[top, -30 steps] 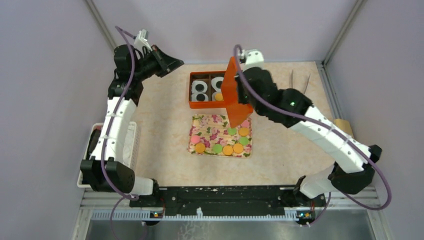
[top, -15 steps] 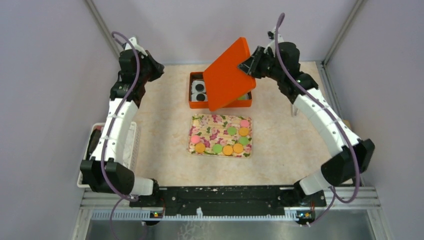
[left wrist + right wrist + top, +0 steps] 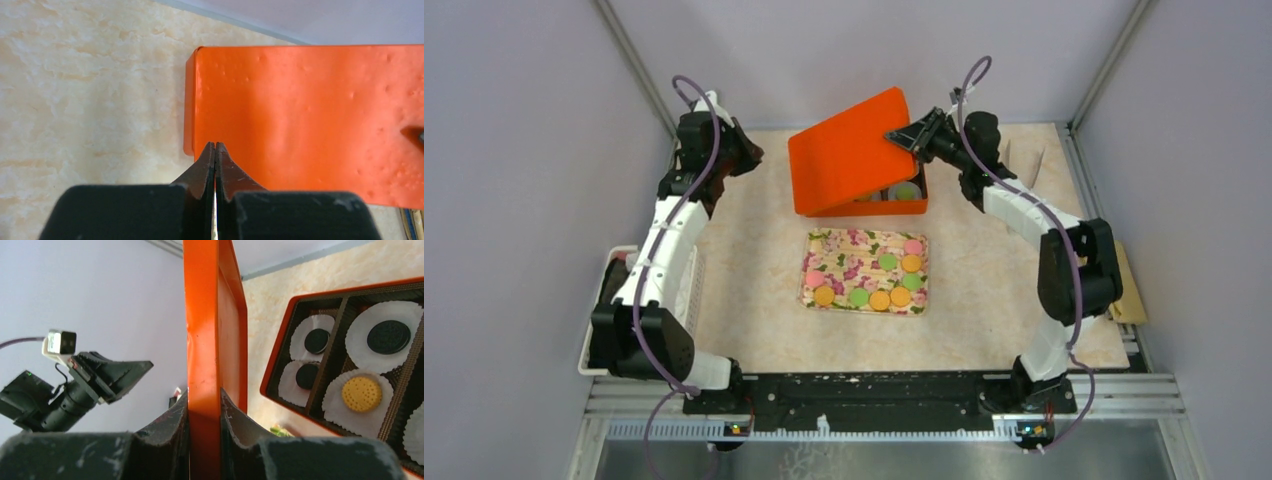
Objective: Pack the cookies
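My right gripper [image 3: 896, 137] is shut on the rim of an orange lid [image 3: 844, 152] and holds it tilted over the orange box [image 3: 904, 206]. In the right wrist view its fingers [image 3: 165, 427] clamp the lid's edge [image 3: 202, 340]; below lies the box [image 3: 280, 352] with black cookies [image 3: 389, 336] and an orange cookie [image 3: 361, 393] in white paper cups. Several pink, green and orange cookies [image 3: 889, 262] lie on the floral tray [image 3: 844, 262]. My left gripper [image 3: 746, 152] is shut and empty, left of the lid; its tips [image 3: 215, 147] sit near the lid's corner [image 3: 300, 115].
A white basket [image 3: 686, 290] stands at the left table edge. Tongs [image 3: 1024, 160] lie at the back right, and a brown object [image 3: 1126, 290] lies by the right edge. The walls of the enclosure close in at the back and sides.
My right gripper has swung the orange lid from upright to tilted down over the box, covering most of it. My left arm has shifted slightly toward the lid.
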`<state>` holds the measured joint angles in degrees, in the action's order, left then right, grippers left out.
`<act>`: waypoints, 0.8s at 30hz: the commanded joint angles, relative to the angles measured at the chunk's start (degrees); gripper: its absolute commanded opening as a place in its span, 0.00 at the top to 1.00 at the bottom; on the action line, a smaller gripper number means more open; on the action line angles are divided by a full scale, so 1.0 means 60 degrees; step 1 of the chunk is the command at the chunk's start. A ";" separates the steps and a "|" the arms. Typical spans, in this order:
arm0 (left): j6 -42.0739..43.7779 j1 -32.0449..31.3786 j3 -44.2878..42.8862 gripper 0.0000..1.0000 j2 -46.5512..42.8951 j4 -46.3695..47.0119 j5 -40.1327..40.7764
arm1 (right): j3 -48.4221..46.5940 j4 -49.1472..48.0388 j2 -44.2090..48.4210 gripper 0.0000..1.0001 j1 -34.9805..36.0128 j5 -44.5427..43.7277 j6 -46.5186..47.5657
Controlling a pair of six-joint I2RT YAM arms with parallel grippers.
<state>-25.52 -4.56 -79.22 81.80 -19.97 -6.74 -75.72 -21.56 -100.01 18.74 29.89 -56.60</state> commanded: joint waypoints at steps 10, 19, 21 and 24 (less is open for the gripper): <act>0.0100 -0.0046 0.1521 1.00 -0.0988 0.1290 -0.0504 | -0.0023 -0.4242 -0.2120 1.00 -0.0234 -0.0379 -0.1839; -0.0068 -0.0277 0.2314 1.00 -0.1068 0.1943 -0.0718 | -0.0140 -0.4189 -0.2896 1.00 -0.0725 -0.0099 -0.1959; -0.0068 -0.0365 0.2474 1.00 -0.1065 0.2153 -0.0764 | -0.0234 -0.4142 -0.3096 1.00 -0.0912 0.0052 -0.2010; -0.0033 -0.0584 0.2704 1.00 -0.1065 0.2487 -0.0704 | -0.0468 -0.4163 -0.3461 1.00 -0.1117 0.0374 -0.2175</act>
<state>-25.61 -6.55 -64.64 77.08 -11.42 -10.28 -74.17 -41.23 -118.61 14.48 30.20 -69.14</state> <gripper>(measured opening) 0.005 0.177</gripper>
